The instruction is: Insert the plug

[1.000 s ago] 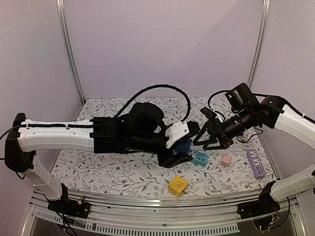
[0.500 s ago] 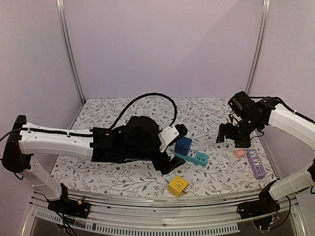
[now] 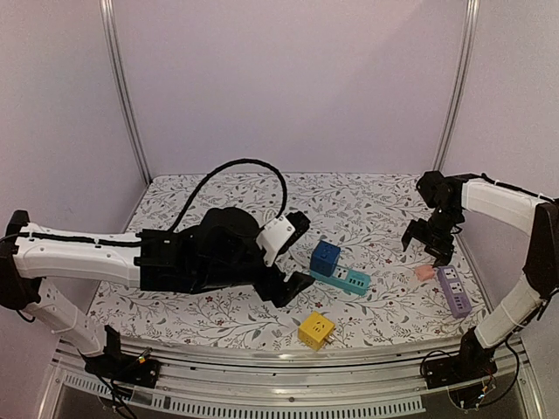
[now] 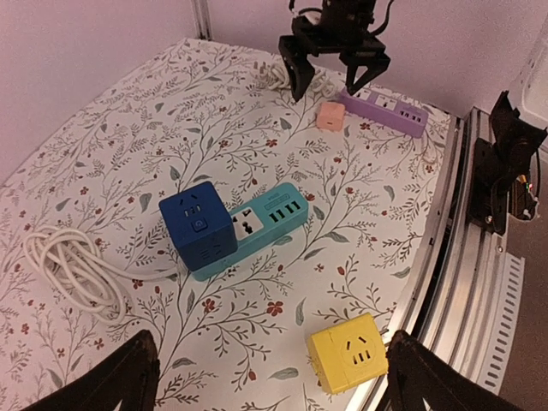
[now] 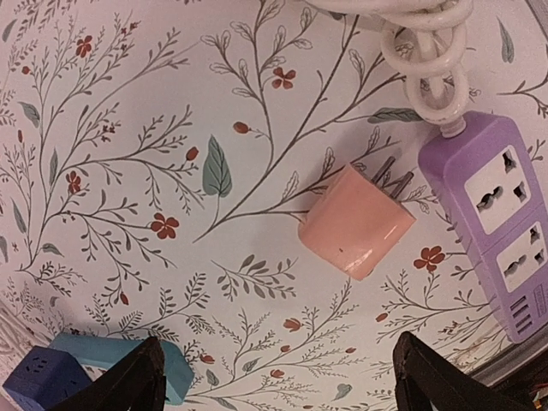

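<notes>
A blue cube adapter (image 3: 325,257) stands on the left end of a teal power strip (image 3: 353,281); both also show in the left wrist view, the cube (image 4: 199,224) and the strip (image 4: 272,214). My left gripper (image 3: 300,253) is open and empty, just left of the cube, and its jaws stand wide apart in the left wrist view (image 4: 274,385). A pink plug (image 3: 424,272) lies on its side by a purple power strip (image 3: 454,290), prongs toward the strip (image 5: 501,218). My right gripper (image 3: 425,246) is open and empty above the pink plug (image 5: 355,223).
A yellow cube socket (image 3: 315,330) sits near the table's front edge and shows in the left wrist view (image 4: 347,351). A coiled white cable (image 4: 73,270) lies left of the blue cube. Another white cable (image 5: 428,38) runs into the purple strip. The metal rail (image 4: 462,248) borders the table front.
My left gripper has drawn back left, leaving the blue cube on the teal strip. My right arm has swung right and hangs over the pink plug, which now lies further right.
</notes>
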Controlling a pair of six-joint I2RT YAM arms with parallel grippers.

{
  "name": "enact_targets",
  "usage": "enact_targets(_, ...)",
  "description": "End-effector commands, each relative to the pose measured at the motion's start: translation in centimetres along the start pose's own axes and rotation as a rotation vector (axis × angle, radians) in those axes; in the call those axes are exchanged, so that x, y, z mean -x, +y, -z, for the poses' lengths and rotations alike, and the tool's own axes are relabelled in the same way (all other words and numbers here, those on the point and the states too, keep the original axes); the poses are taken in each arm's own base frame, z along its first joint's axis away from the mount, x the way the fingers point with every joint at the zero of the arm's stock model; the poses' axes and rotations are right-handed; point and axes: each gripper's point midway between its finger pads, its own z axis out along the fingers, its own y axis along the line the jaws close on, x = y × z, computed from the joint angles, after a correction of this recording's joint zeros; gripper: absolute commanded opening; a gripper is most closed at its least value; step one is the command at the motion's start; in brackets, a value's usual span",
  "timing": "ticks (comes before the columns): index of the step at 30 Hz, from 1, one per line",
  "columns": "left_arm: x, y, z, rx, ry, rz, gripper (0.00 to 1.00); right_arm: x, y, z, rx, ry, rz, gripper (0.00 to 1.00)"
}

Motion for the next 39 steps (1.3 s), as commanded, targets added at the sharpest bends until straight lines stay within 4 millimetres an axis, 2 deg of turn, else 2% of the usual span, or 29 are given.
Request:
enact_targets(1,-0.9,-0.1,1.0,0.025,0.008,0.019,0.92,1.9,0.9,-0.7,0.021,0.001,-0.163,0.92)
enact_targets(6,-1.1,0.0,1.2,0.041,0.005,0.025,0.92,2.5,-0.6,-2.3,-0.042,0.022,-0.295,0.89)
enact_targets(10,-1.2,0.1,1.5,0.052,-0.001,0.035,0.92,2.2,-2.6,-3.2,-0.123,0.044,-0.41,0.86)
enact_targets(16,-1.8,0.2,2.0,0.062,-0.007,0.056,0.91,2.3,-3.9,-4.3,-0.141,0.057,-0.479,0.81)
enact_targets(20,-2.2,0.3,2.3,0.072,-0.009,0.063,0.91,1.5,-5.0,-5.0,-0.178,0.063,-0.523,0.75)
enact_targets(25,-2.3,0.3,2.7,0.071,-0.014,0.071,0.91,0.2,-5.4,-6.2,-0.133,0.071,-0.595,0.69)
enact_targets(32,-2.1,-0.5,2.5,0.048,-0.013,0.077,0.91,0.7,-5.3,-7.3,-0.128,0.048,-0.607,0.68)
enact_targets(35,-1.8,-1.1,2.5,0.035,-0.016,0.072,0.9,1.6,-5.0,-6.9,-0.116,0.024,-0.585,0.69)
enact_targets(39,-1.8,-1.5,2.3,0.028,-0.012,0.07,0.9,3.2,-4.9,-5.2,-0.13,-0.034,-0.512,0.75)
